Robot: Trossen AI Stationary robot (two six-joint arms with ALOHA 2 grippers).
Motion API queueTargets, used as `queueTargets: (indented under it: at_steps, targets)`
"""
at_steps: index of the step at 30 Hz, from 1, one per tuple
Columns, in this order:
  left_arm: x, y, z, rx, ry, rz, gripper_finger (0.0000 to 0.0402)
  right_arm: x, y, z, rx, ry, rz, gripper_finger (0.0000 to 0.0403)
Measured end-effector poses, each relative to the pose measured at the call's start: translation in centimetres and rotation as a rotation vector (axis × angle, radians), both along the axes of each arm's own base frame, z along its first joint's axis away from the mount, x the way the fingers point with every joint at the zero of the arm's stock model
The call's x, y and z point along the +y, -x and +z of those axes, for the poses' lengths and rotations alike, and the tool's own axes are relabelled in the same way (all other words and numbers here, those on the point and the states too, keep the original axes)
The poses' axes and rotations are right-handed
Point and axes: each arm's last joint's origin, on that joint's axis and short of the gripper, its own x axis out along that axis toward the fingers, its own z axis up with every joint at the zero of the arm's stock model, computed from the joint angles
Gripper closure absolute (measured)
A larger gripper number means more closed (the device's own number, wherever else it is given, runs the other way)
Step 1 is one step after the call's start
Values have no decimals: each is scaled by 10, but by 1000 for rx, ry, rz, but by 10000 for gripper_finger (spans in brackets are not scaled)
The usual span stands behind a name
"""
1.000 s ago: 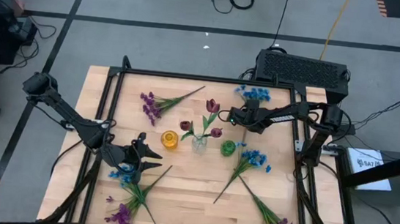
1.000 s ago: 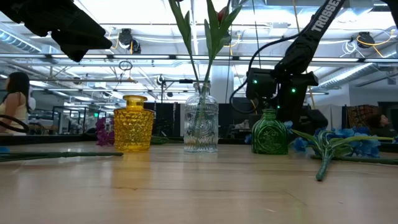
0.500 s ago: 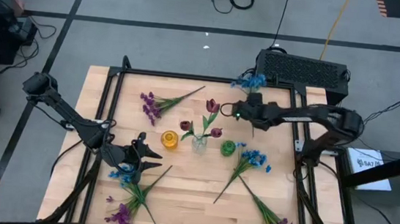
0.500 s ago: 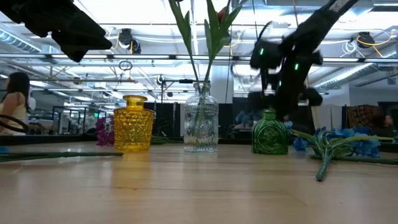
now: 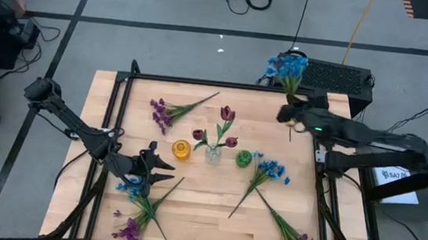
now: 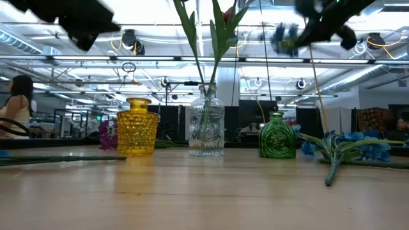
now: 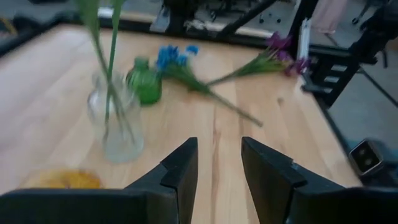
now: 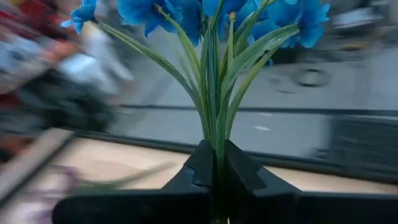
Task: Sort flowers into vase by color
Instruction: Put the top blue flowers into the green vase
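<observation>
Right pincer (image 8: 217,163) is clamped tight on a blue sprig (image 5: 286,67) lifted well behind the green vase (image 5: 243,159), so that floppy stem could easily miss its narrow neck.

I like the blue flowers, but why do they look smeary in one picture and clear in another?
Low view: the blue flowers in the right gripper are streaked by motion. Right wrist view: the flowers look sharp, the room behind smears. High view: mostly sharp.
</observation>
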Motion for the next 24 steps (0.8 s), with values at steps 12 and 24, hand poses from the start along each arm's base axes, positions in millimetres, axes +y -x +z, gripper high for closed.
queueTargets:
  at_steps: [12, 24]
  targets:
    - [-9, -15, 93, -191, -81, -59, 272, 47, -12, 48, -326, 193, 426, 398]
    - [-14, -42, 123, -405, -82, -21, 272, 97, -57, 65, -616, 485, 656, 399]
